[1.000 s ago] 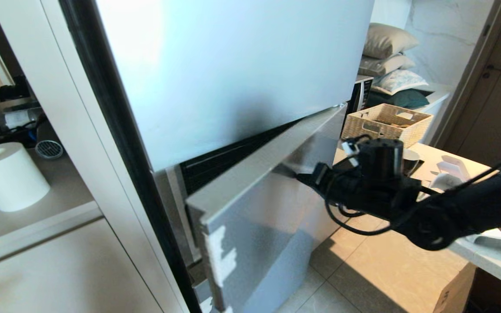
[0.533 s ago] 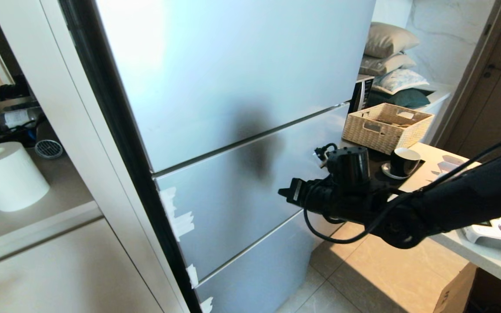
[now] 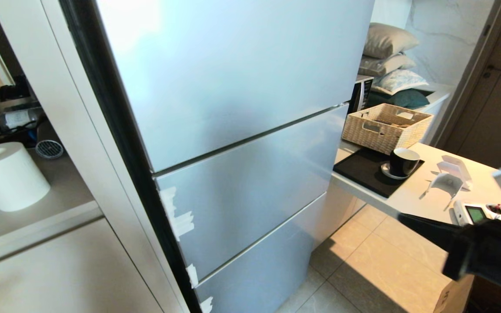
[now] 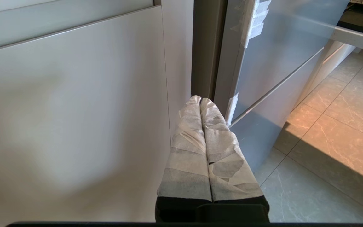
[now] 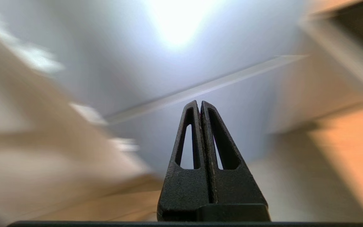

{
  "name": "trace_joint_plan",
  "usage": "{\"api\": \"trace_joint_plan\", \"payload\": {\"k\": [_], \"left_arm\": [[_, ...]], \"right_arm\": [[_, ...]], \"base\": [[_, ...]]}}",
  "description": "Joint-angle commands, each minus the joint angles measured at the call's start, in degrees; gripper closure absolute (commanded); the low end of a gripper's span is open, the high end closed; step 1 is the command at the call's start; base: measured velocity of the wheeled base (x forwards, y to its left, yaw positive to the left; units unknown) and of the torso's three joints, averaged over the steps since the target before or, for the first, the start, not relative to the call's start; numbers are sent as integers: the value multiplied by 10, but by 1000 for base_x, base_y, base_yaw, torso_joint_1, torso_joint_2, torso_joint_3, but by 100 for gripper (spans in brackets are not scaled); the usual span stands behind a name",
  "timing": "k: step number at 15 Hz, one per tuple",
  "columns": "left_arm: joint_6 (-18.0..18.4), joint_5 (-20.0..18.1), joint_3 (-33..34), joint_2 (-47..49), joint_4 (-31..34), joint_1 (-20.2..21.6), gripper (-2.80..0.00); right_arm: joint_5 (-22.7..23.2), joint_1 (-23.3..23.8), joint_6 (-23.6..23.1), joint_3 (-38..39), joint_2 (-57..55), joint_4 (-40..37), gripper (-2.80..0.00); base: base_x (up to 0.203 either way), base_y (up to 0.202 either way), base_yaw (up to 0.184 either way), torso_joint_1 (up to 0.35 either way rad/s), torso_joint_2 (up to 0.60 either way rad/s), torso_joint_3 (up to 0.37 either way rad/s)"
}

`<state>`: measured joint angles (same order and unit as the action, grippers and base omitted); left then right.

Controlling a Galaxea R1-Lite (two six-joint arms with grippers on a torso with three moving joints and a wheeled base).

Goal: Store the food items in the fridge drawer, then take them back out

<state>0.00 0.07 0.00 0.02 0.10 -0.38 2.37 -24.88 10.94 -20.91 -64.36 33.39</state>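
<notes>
With the fridge [image 3: 233,108] fully shut and neither food item nor fridge drawer visible, the task looks finished or between stages; the right gripper [image 5: 200,105] and left gripper [image 4: 200,101] are both closed and empty.

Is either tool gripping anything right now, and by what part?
Nothing is held. The right tool and the taped left tool are both shut on empty air, clear of the closed fridge.
</notes>
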Motion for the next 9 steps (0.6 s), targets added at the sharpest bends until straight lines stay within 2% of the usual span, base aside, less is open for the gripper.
{"api": "trace_joint_plan", "payload": {"k": [1, 3, 6, 8, 9], "left_arm": [[0, 0, 0, 0, 0, 0, 0], [0, 0, 0, 0, 0, 0, 0], [0, 0, 0, 0, 0, 0, 0], [0, 0, 0, 1, 0, 0, 0], [0, 0, 0, 0, 0, 0, 0]], "right_arm": [[-9, 60, -58, 102, 206, -10, 0], [-18, 112, -102, 161, 327, -76, 0], [-18, 147, -146, 192, 471, -262, 0], [-16, 165, -133, 207, 487, -331, 0], [-15, 167, -133, 209, 485, -335, 0]], "base": [[0, 0, 0, 0, 0, 0], [0, 0, 0, 0, 0, 0], [0, 0, 0, 0, 0, 0], [0, 0, 0, 0, 0, 0], [0, 0, 0, 0, 0, 0]]}}
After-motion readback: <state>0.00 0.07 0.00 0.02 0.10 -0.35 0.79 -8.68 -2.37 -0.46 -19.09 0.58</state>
